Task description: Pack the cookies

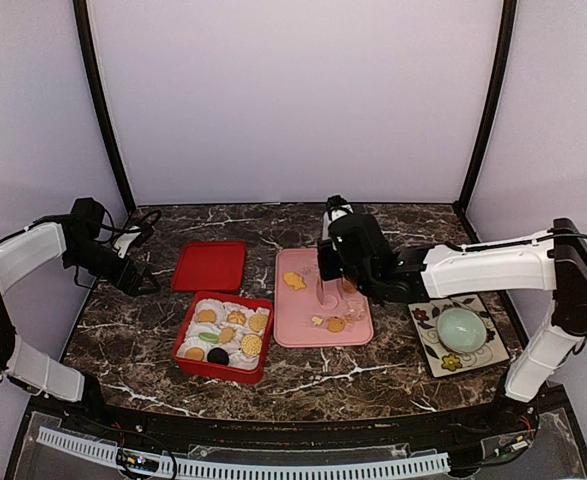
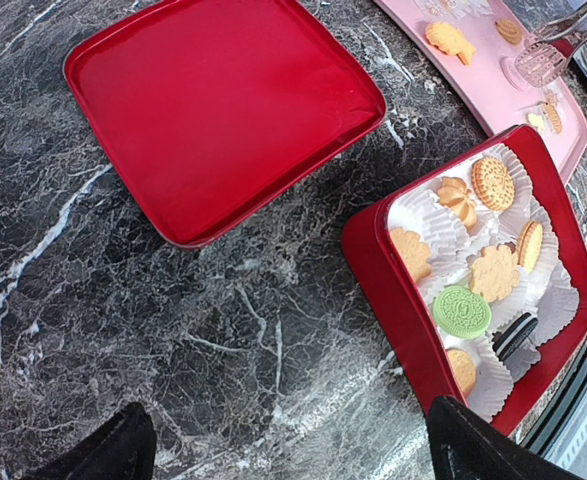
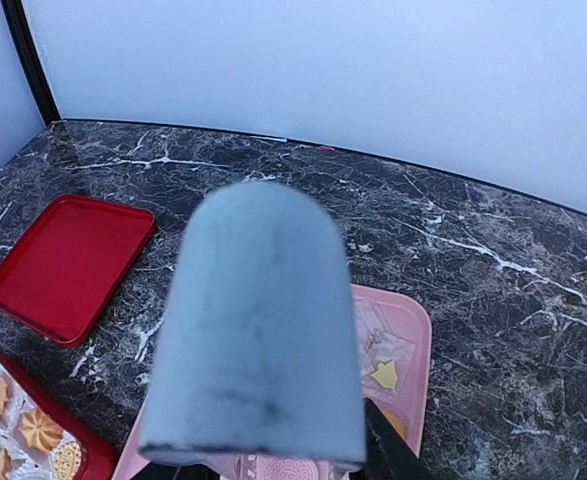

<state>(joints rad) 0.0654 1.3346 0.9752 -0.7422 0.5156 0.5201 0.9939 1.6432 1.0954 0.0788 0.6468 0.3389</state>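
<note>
Golden cookies (image 2: 493, 272) (one green, one black)

From where I stand the marble table (image 1: 403, 225) behind the red lid (image 1: 209, 266) and pink tray (image 1: 295, 315) lies open, while the right arm (image 1: 483, 262) and right gripper (image 1: 328, 276) hang over the tray, seemingly barring its right side.

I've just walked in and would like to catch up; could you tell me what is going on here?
The right arm's fingers hold a translucent utensil over the flat pink tray, where a few golden biscuits lie. Most cookies sit in white paper cups in the square red box; its flat red lid lies beside it. The left arm's fingers hover open, holding nothing.
</note>
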